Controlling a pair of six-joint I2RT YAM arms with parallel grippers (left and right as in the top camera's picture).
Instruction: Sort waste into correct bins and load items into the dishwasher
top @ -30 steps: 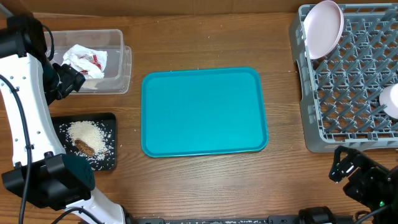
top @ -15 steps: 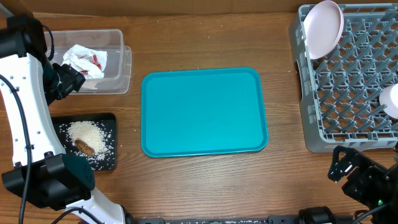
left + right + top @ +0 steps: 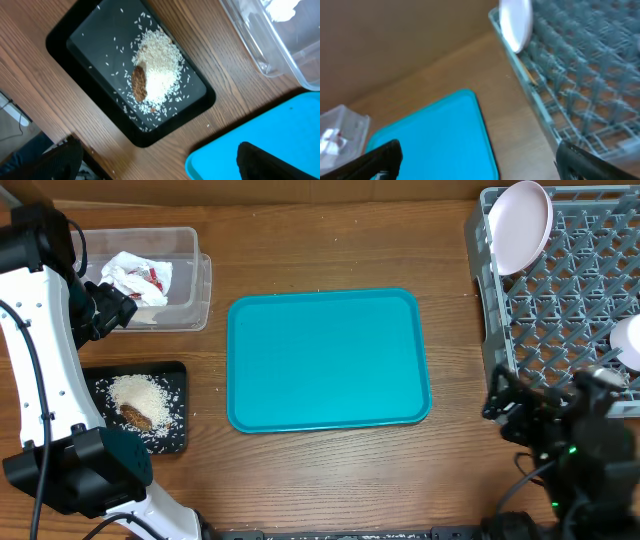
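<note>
Two pincers show, both spread wide and holding nothing. The left pincer [image 3: 159,150] hangs above the bench's left side, between a clear rectangular plastic tub [image 3: 192,285] and a shallow black rectangular tray with rounded corners [image 3: 176,372]. Its own camera looks down on the black tray. The right pincer [image 3: 475,155] hangs over the bench just off the near-left corner of a large square grey plastic dish rack [image 3: 560,310].

The tub sits at the far-left corner of the bench. Inside it lie a crumpled white paper napkin [image 3: 128,272] and a small red wrapper [image 3: 155,278], touching each other. The black tray lies by the left edge, nearer the front than the tub and just apart from it. It carries a heap of loose white rice grains [image 3: 145,393] with stray grains scattered round it, and a brown food scrap [image 3: 135,416] rests against the heap.

A large teal rectangular serving tray [image 3: 325,360] lies in the middle of the bench. The rack stands along the right edge. A flat white round plate [image 3: 520,225] leans on edge in the rack's far-left corner. A second white round dish [image 3: 628,340] sits at the rack's right side, cut off by the frame; it may be a small bowl or a cup.
</note>
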